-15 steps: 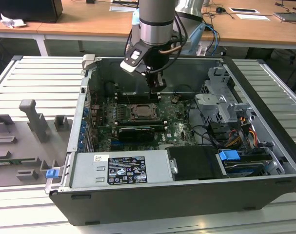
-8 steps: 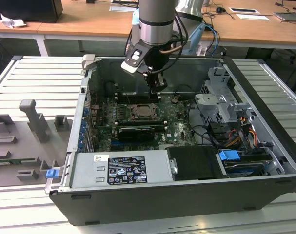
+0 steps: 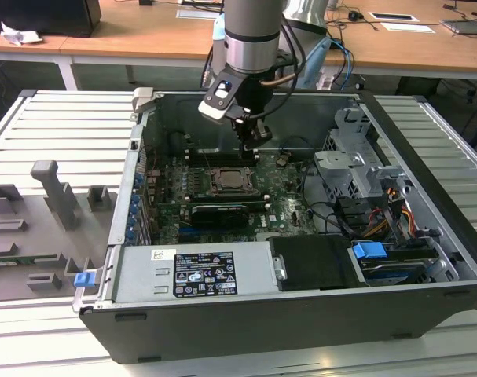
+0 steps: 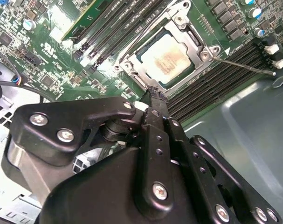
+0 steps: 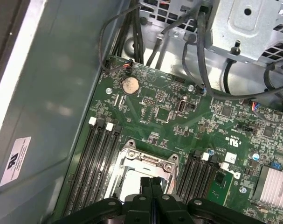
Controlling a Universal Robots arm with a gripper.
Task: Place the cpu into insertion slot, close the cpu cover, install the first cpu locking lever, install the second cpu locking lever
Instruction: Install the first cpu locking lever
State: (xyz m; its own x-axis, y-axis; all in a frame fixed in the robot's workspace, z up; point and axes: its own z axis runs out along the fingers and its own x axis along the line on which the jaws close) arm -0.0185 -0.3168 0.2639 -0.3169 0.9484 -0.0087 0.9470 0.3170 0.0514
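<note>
Fingers (image 4: 156,105) closed nr cpu (image 4: 168,58); pc case (image 3: 222,326) on ribbed table (image 3: 42,129).

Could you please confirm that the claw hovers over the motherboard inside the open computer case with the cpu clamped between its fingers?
Not quite. The second wrist view shows the cpu lying on the motherboard, framed by the cpu cover, not in the claw, which is shut on nothing. The claw does hover over the motherboard inside the open computer case.
</note>
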